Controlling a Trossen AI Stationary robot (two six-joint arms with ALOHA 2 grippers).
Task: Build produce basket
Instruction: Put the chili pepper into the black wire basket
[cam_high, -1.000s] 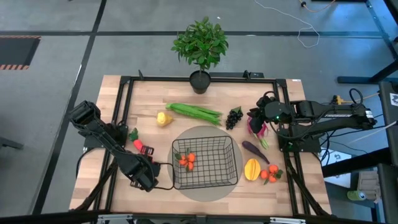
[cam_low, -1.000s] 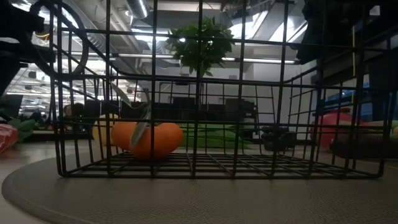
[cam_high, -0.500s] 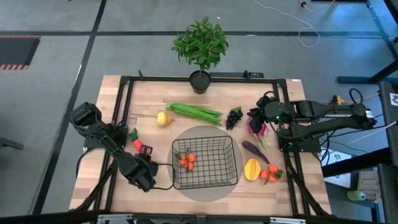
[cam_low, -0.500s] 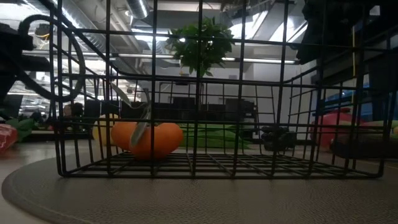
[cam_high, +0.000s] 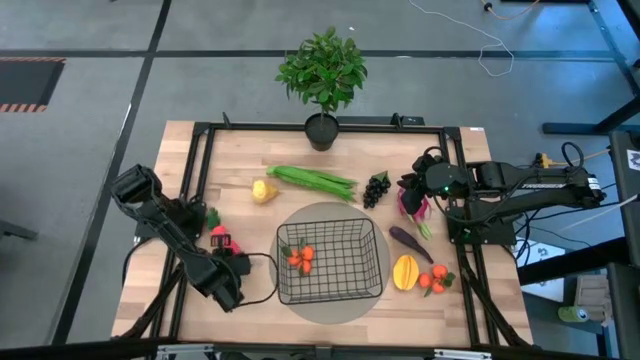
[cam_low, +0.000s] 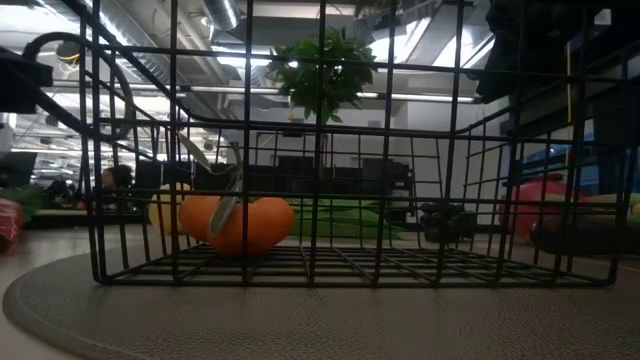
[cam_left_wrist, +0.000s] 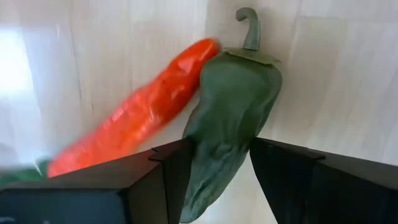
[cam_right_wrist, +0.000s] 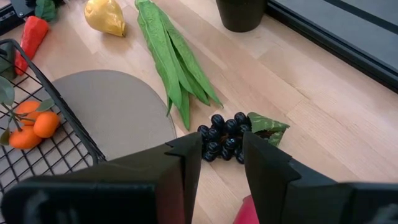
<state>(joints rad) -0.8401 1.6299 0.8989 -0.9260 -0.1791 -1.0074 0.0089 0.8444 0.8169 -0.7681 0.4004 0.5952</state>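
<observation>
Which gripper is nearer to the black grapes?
Right. The right gripper hovers just beside the black grapes; the left gripper is across the table, at the green pepper.

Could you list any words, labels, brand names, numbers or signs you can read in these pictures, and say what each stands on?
There is no readable text in any view.
The basket, the toy produce such as the green beans and the grapes, and the potted plant carry no labels.
A hatched floor marking at the far left of the high view holds no words.

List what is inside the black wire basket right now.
Inside the basket lies only a cluster of tangerines with green leaves; its other cells show bare mat. Nothing seems hidden.
</observation>
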